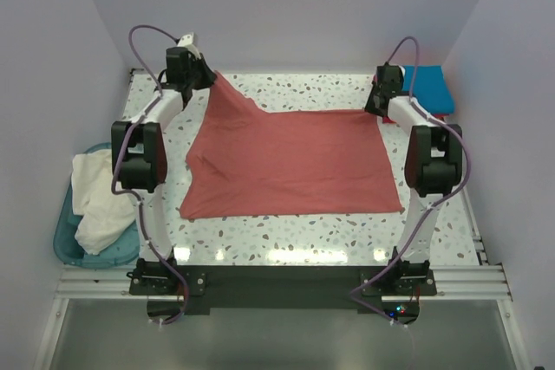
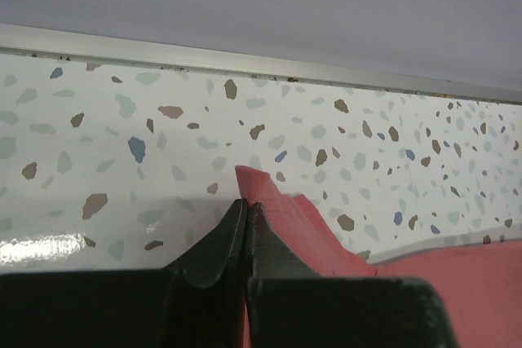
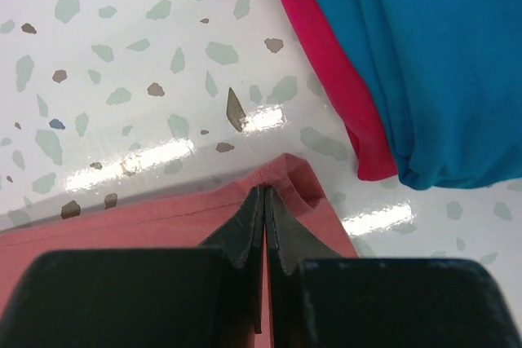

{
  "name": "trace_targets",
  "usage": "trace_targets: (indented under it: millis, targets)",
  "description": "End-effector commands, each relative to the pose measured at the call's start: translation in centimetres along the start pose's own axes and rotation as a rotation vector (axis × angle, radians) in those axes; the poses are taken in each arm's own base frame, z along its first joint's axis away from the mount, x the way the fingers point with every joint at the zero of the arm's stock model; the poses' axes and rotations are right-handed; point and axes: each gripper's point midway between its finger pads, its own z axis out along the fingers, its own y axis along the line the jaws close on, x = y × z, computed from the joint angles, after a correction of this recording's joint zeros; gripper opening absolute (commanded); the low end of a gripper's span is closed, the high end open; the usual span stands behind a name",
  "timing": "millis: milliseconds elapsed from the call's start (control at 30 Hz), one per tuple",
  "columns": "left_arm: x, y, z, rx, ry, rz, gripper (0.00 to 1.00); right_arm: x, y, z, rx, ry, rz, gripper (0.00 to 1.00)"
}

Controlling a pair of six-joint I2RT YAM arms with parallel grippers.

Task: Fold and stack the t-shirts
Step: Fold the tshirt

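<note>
The dusty brick-red t-shirt [image 1: 290, 162] lies spread across the middle of the table. My left gripper [image 1: 201, 75] is shut on its far left corner [image 2: 257, 185] and lifts that corner off the table. My right gripper [image 1: 379, 101] is shut on its far right corner [image 3: 302, 193], close to the tabletop. The teal-blue t-shirt [image 1: 429, 88] lies folded on the bright pinkish-red t-shirt [image 3: 326, 55] at the far right corner. The cream-white t-shirt [image 1: 95, 201] sits crumpled in the bin at the left.
A light-blue plastic bin [image 1: 69, 249] stands off the table's left edge. The speckled table [image 1: 303, 236] ends at a metal rail [image 2: 245, 59] along the back wall. Walls close in on the left, back and right.
</note>
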Motion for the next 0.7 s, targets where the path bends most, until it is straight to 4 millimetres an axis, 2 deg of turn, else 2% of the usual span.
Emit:
trace_targets:
  millis: [0, 100, 133, 200, 233, 300, 333, 400, 433, 667]
  targets:
    - [-5.9, -2.4, -3.7, 0.054, -0.158, 0.011, 0.0, -3.6, 0.1, -2.9, -0.005, -0.125, 0.048, 0.0]
    - [-5.6, -2.6, -5.4, 0.046, -0.165, -0.011, 0.0, -3.2, -0.2, -3.9, -0.003, -0.13, 0.065, 0.0]
    - [-5.6, -2.6, -5.8, 0.045, -0.173, -0.015, 0.0, -2.3, -0.7, -3.9, 0.006, -0.116, 0.069, 0.0]
    - [-5.0, -2.6, -7.1, 0.036, -0.171, -0.037, 0.0, -2.4, -0.8, -5.0, 0.006, -0.129, 0.082, 0.0]
    - [-4.9, -2.7, -7.6, 0.035, -0.175, -0.046, 0.0, -1.4, -1.3, -5.0, 0.016, -0.115, 0.089, 0.0]
    - [-4.3, -2.6, -9.1, 0.022, -0.178, -0.074, 0.0, -1.4, -1.5, -6.0, 0.016, -0.125, 0.103, 0.0]
    - [-4.2, -2.7, -9.6, 0.02, -0.184, -0.083, 0.0, -0.5, -2.0, -6.1, 0.031, -0.112, 0.106, 0.0]
    - [-3.0, -2.5, -11.0, 0.008, -0.179, -0.123, 0.0, -0.4, -2.2, -7.1, 0.03, -0.12, 0.124, 0.0]
    - [-2.8, -2.6, -11.5, 0.009, -0.184, -0.134, 0.0, 0.6, -2.7, -7.2, 0.049, -0.106, 0.135, 0.0]
    - [1.6, -1.7, -16.0, -0.039, -0.168, -0.263, 0.0, 3.4, -4.2, -9.0, 0.073, -0.082, 0.201, 0.0]
